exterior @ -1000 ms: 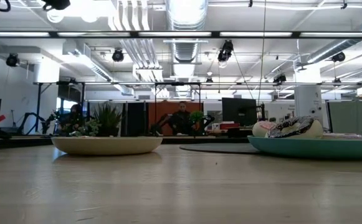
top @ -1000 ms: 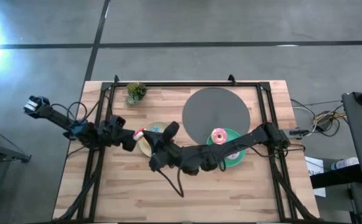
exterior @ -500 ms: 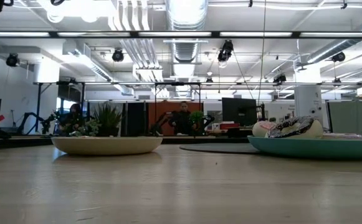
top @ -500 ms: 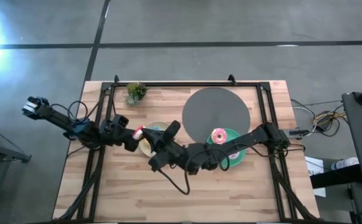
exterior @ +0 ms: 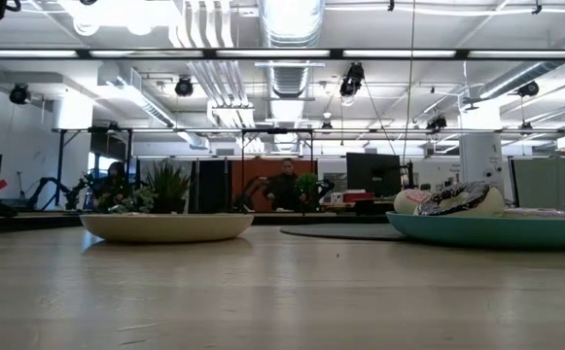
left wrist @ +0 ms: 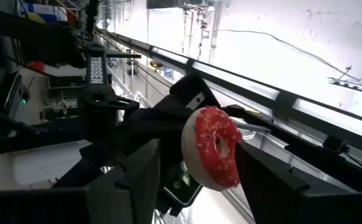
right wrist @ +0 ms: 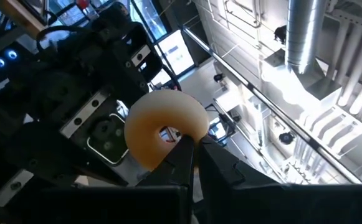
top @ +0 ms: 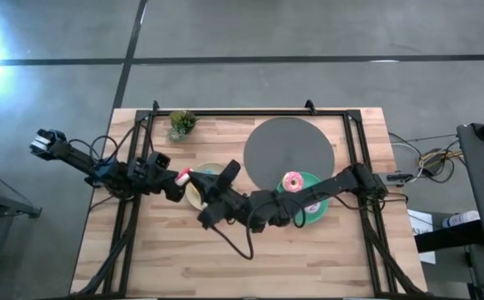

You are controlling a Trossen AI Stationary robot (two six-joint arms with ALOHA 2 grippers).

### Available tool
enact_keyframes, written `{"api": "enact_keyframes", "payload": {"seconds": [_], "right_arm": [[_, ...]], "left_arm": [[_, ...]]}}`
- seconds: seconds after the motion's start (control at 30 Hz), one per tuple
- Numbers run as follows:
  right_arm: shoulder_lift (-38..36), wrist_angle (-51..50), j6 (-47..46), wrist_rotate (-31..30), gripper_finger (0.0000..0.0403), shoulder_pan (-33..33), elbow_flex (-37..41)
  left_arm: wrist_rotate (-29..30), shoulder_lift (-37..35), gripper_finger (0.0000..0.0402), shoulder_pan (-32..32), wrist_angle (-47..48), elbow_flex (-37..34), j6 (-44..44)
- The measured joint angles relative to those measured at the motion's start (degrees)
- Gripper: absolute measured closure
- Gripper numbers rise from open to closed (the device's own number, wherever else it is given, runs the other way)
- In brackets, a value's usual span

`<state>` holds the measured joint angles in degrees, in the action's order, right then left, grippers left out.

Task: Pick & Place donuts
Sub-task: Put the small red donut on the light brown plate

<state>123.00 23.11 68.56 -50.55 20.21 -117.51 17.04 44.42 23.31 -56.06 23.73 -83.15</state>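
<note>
My left gripper (top: 181, 177) hovers at the left rim of the cream plate (top: 197, 197), shut on a red mini donut (left wrist: 212, 155) with white sprinkles. My right gripper (top: 227, 172) reaches across from the right and stands over the same plate's right side, shut on nothing, its tips against the plain back of the red donut (right wrist: 162, 134). Both wrist cameras look upward toward the ceiling. A pink donut (top: 292, 181) lies flat on the teal plate (top: 312, 215). The low view shows a chocolate sprinkled donut (exterior: 457, 197) on that plate too. The other donuts are hidden. My left gripper holds the red donut between its two fingers (left wrist: 255, 174), lifted clear above the table. The donut stands on edge with its hole (left wrist: 220, 146) facing sideways. Exactly where the pads meet the rim does not show. My right gripper touches the red donut's back beside its hole (right wrist: 179, 142) with empty fingers closed together. Neither finger seems to reach into the hole. The donut is lifted clear and stands out beyond the fingertips.
A dark grey round mat (top: 291, 150) lies at the far middle of the table, touching the teal plate. A small potted plant (top: 181, 123) stands at the far left. The two grippers are close together over the cream plate. The near half of the wooden table (top: 225, 267) is bare.
The right arm's forearm has risen a little. Both grippers stay over the cream plate with only the left one holding a donut, as before.
</note>
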Motion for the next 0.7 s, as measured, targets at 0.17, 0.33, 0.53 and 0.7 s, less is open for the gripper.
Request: {"api": "enact_keyframes", "payload": {"seconds": [0.17,0.33,0.53,0.7], "right_arm": [[0.0,-0.15,-2.41,0.78,0.0394,-1.27,0.45],[0.06,0.02,-2.61,1.47,0.0394,-1.9,0.89],[0.76,-0.09,-2.61,1.13,0.0394,-2.12,1.05],[0.81,-0.17,-2.59,0.4,0.0394,-1.99,1.05]], "left_arm": [[-0.58,0.15,0.0221,0.0,0.02,0.79,0.39],[-1.86,0.8,0.0221,0.0,0.0,2.94,2.37],[-2.67,1.5,0.0222,0.02,0.92,3.82,3.57],[-2.63,1.49,0.0239,0.02,2.38,3.33,3.61]]}}
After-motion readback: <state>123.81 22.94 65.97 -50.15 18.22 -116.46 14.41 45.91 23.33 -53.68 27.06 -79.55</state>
